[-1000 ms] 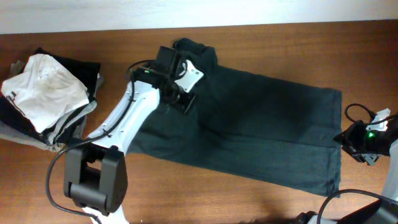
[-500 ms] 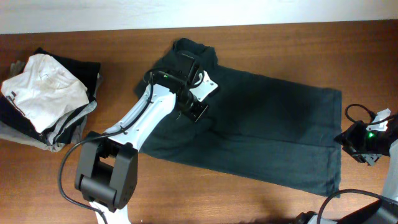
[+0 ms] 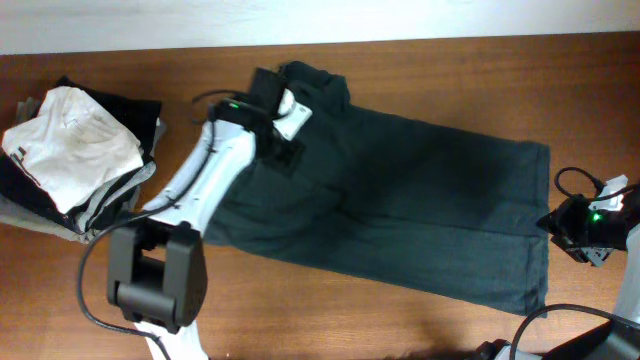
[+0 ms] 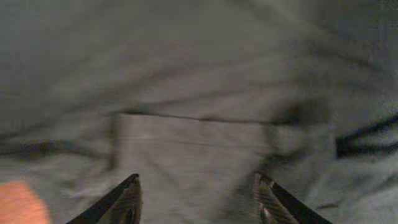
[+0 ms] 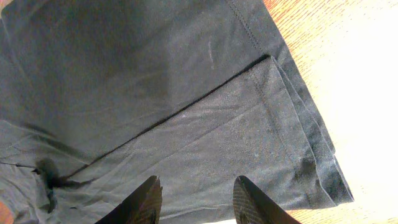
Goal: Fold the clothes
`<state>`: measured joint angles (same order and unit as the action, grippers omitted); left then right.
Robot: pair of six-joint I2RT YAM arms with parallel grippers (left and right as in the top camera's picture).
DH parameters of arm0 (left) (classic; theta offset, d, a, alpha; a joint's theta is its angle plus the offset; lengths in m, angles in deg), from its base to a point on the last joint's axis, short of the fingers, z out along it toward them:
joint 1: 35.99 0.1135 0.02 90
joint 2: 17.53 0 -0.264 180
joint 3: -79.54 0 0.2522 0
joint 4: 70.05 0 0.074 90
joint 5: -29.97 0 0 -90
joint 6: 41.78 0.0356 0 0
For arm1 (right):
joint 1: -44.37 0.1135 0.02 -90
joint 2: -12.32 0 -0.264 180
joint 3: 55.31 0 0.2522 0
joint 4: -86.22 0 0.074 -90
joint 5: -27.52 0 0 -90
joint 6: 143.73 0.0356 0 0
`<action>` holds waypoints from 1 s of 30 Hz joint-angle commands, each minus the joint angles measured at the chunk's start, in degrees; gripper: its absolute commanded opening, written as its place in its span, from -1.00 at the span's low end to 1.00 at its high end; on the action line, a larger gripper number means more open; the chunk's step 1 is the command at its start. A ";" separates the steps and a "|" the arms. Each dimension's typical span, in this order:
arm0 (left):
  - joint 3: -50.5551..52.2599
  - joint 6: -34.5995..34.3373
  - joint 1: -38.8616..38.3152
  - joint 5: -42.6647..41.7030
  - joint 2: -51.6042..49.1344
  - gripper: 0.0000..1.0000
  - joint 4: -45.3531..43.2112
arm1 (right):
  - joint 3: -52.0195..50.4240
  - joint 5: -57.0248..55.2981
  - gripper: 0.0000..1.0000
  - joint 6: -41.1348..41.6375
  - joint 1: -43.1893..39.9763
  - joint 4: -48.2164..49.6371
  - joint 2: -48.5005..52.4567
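Over the dark shirt (image 3: 420, 210), left claw (image 4: 197, 179) and right claw (image 5: 198, 180) both spread, empty; left wrist view blurred.

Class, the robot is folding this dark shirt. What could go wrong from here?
1. The left gripper hangs open over the creased shirt; closing there may bunch it.
2. The right gripper is open near the doubled hem; it might catch only the top layer.
3. The garment pile lies near the left arm, which could snag it.

White-shelled left arm (image 3: 195, 180), black joints and cables, green lights, right tool (image 5: 198, 182) with dark tapered fingers (image 5: 146, 200).
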<state>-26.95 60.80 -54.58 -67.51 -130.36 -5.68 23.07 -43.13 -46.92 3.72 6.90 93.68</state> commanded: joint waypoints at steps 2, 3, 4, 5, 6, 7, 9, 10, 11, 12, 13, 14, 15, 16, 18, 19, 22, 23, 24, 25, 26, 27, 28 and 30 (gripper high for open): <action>-1.07 0.35 3.50 -1.95 -2.45 0.15 0.26 | 0.55 -0.55 -0.17 -0.61 -0.22 0.13 -0.85; -1.07 0.39 4.22 -1.88 -3.76 0.14 0.52 | 0.55 -0.52 -0.16 -0.61 -0.22 0.13 -0.85; -1.07 0.35 4.87 -1.97 -5.09 -0.02 0.94 | 0.55 -0.55 -0.17 -0.61 -0.22 0.11 -0.85; -1.07 0.35 5.38 -2.25 -6.14 -0.16 1.18 | 0.55 -0.52 -0.17 -0.61 -0.22 0.11 -0.85; -1.07 0.33 6.05 -3.08 -7.19 -0.34 1.40 | 0.55 -0.52 -0.17 -0.61 -0.20 0.13 -0.85; -1.09 0.33 6.49 -4.00 -7.65 -0.52 1.51 | 0.55 -0.52 -0.17 -0.61 -0.22 0.15 -0.85; -1.79 0.72 7.06 -4.09 -7.82 -0.58 1.25 | 0.55 -0.42 -0.17 -0.61 -0.20 0.85 -0.85; -3.58 1.25 7.23 -4.07 -7.80 -0.34 1.33 | 0.55 0.09 -0.17 -0.61 -0.20 1.55 -0.85; -5.49 1.25 7.26 -4.07 -7.80 -0.05 1.33 | 0.57 1.57 -0.17 -0.63 -0.20 2.71 -0.85; -8.90 1.92 7.26 -4.13 -7.82 0.11 1.31 | 0.59 3.65 -0.17 -0.63 -0.20 4.15 -0.85; -11.43 2.64 7.26 -4.11 -7.85 0.22 1.18 | 0.61 6.10 -0.16 -0.63 -0.20 5.79 -0.85; -14.49 3.39 7.26 -4.11 -8.02 0.34 0.76 | 0.61 8.09 -0.15 -0.63 -0.20 6.97 -0.85; -17.55 3.48 7.26 -4.11 -8.28 0.39 0.20 | 0.61 10.34 -0.15 -0.63 -0.04 8.33 -0.85; -20.48 3.65 7.26 -4.13 -8.87 0.44 -0.70 | 0.74 11.72 -0.14 -0.66 0.52 9.35 -0.85; -25.24 3.80 7.26 -4.15 -10.23 0.50 -3.67 | 1.99 11.67 -0.04 -2.19 3.45 10.51 -0.85; -25.97 3.82 7.26 -4.15 -10.97 0.51 -5.01 | 2.75 11.19 0.00 -2.89 4.83 10.60 -0.83; -27.34 3.80 7.26 -4.24 -13.86 0.51 -9.11 | 7.15 6.64 0.13 -3.61 11.28 10.54 -0.42; -27.34 3.80 7.26 -4.35 -15.50 0.52 -11.17 | 8.57 5.95 0.13 -3.52 13.31 10.58 -0.31; -27.34 3.80 7.26 -4.33 -16.87 0.51 -12.96 | 9.51 5.62 0.13 -3.39 14.86 10.67 -0.26; -27.34 3.78 7.26 -4.33 -18.03 0.50 -14.62 | 10.16 5.62 0.13 -3.39 16.24 10.99 -0.26; -27.34 3.48 7.26 -4.33 -19.65 0.48 -16.50 | 10.80 5.60 0.13 -3.39 17.79 11.32 -0.26; -27.34 3.34 7.23 -4.31 -21.09 0.47 -17.22 | 10.99 5.57 0.15 -3.13 19.30 12.02 -0.26; -27.34 3.34 7.26 -4.02 -22.01 0.41 -15.98 | 10.99 5.40 0.17 -3.15 20.04 12.20 -0.26; -27.34 3.37 7.32 -3.87 -22.27 0.36 -10.43 | 10.97 2.56 0.19 -1.49 20.94 11.54 -0.22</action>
<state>-54.35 63.68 -47.43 -71.08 -151.39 -20.81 33.11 -36.79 -49.56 23.20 18.94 93.68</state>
